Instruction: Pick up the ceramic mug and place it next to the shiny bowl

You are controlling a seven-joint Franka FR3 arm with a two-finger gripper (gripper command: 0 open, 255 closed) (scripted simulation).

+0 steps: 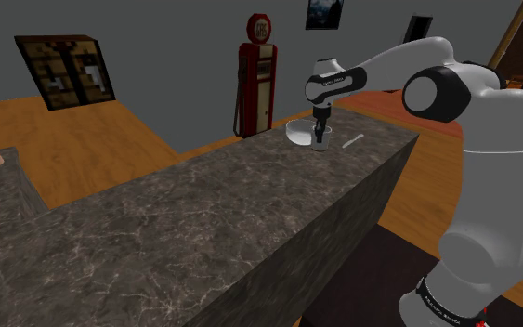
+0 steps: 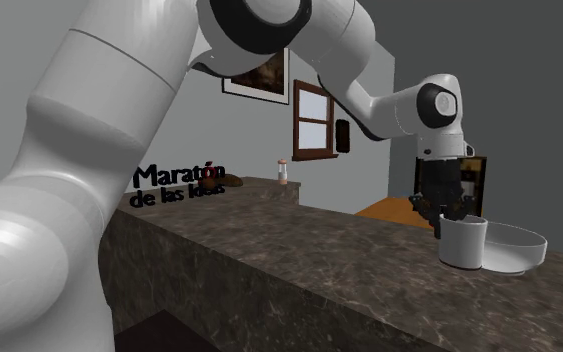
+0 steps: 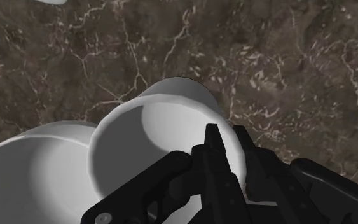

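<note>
At the upper middle of the shoulder view, far along the dark, pale-veined stone worktop, the plain white cylindrical mug stands upright close against a shallow white bowl. Its base seems to rest on the stone. The all-black two-finger pincer comes straight down and is clenched on the mug's wall. In the wrist view one finger sits inside the rim and the other outside it. The grasp is on the side of the rim away from the bowl, probably so the hand stays clear of the bowl while the mug is set beside it. The placing looks almost done, with only the release left. A small pale flat thing lies just to the right of the mug. Beyond the worktop are an orange wooden floor and grey walls. A red old-style petrol pump stands at the top centre of that frame.
</note>
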